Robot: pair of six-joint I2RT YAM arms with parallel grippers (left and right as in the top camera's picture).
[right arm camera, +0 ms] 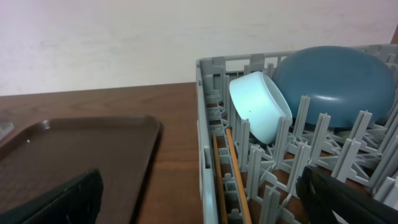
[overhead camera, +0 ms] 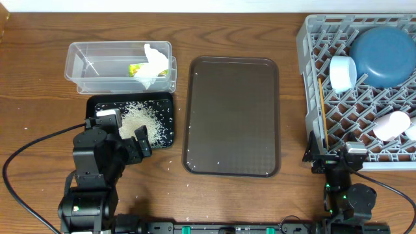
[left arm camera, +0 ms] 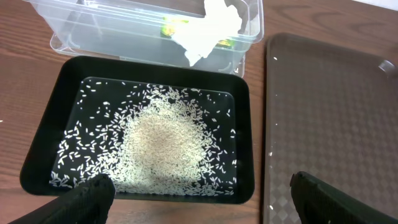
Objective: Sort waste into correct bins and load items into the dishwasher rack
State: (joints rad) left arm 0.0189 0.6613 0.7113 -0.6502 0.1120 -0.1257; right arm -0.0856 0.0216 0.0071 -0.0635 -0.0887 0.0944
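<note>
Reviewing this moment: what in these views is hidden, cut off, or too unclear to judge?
- Snack wrapper: overhead and left wrist, mostly covered by the tissue; print unreadable.
- Pale cup: overhead, cut off by the right edge.
- Chopsticks: right wrist, near ends run past the bottom edge.
- Dishwasher rack: overhead, right side out of frame.

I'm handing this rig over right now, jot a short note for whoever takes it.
Left gripper: open, empty, at black tray, near edge.
Right gripper: open, empty, by the rack, near left corner.
Done: tissue and wrapper in clear tub, rice in black tray; dark blue bowl, light blue bowl, pink cup, whitish cup, chopsticks in rack.
Left: a few stray grains on table and brown tray.
</note>
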